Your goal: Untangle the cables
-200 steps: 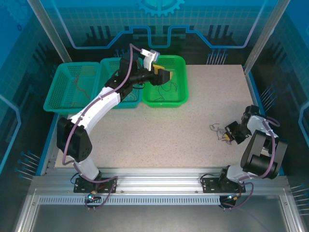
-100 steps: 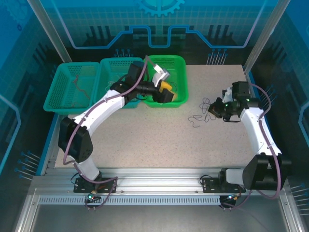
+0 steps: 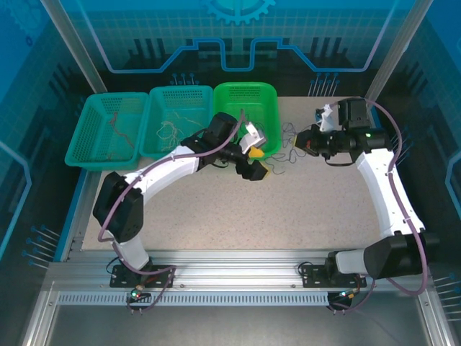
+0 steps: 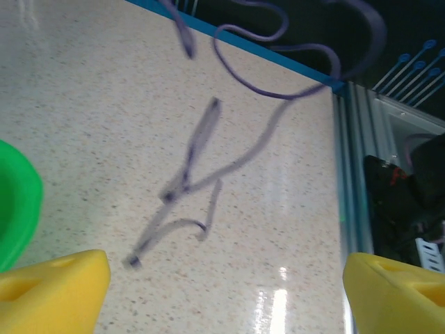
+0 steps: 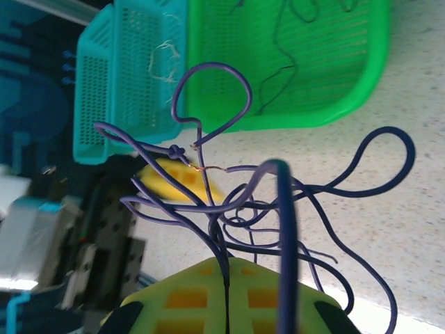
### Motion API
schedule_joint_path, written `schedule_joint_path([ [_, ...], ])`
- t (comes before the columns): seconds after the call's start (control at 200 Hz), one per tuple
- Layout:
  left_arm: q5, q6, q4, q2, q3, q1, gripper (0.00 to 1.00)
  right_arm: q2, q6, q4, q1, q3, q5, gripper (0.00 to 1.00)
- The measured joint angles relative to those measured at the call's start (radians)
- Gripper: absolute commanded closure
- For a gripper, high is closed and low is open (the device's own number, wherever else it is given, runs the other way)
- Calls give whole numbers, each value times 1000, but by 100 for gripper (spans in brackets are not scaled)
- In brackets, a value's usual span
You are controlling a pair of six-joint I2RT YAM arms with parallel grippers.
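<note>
A tangle of thin dark purple cables [image 3: 287,148] hangs just right of the green basket [image 3: 245,107], over the table. My right gripper [image 3: 308,140] is shut on it. In the right wrist view the pale yellow fingers [image 5: 188,299] pinch the strands [image 5: 229,209], which loop out towards the basket. My left gripper [image 3: 257,164] hovers well above the table at the basket's front right corner, close to the tangle. Its yellow fingers [image 4: 52,292] stand wide open around bare tabletop. Blurred cable ends [image 4: 188,188] hang in the air ahead of it.
Loose dark wires [image 5: 278,76] lie in the green basket [image 5: 313,62]. The middle teal basket [image 3: 176,115] holds whitish wires, and the left teal basket [image 3: 108,130] holds a red one. The table's right edge rail [image 4: 341,174] runs far from the left gripper.
My right arm has swung from the near right corner to the far middle, carrying the cables up to the green basket. My left gripper has come down from above that basket and opened wider.
</note>
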Motion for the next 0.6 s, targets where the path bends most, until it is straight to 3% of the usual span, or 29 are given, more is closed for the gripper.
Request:
schedule_joint_path([
  [0.07,-12,-4,34,12,0,0,20,0,1,1,13,13,-14,100],
  [0.13,-23,-8,58,24,0,0,36,0,1,2,16,20,-22,100],
  [0.25,-50,-26,80,45,-2,0,100,-3,1,4,16,22,-21,100],
  [0.44,-111,-46,96,38,-40,5,100,-26,18,-31,-18,21,93,100],
  [0.6,-136,-111,92,-61,-114,75,100,-107,70,-51,-268,-66,209,100],
])
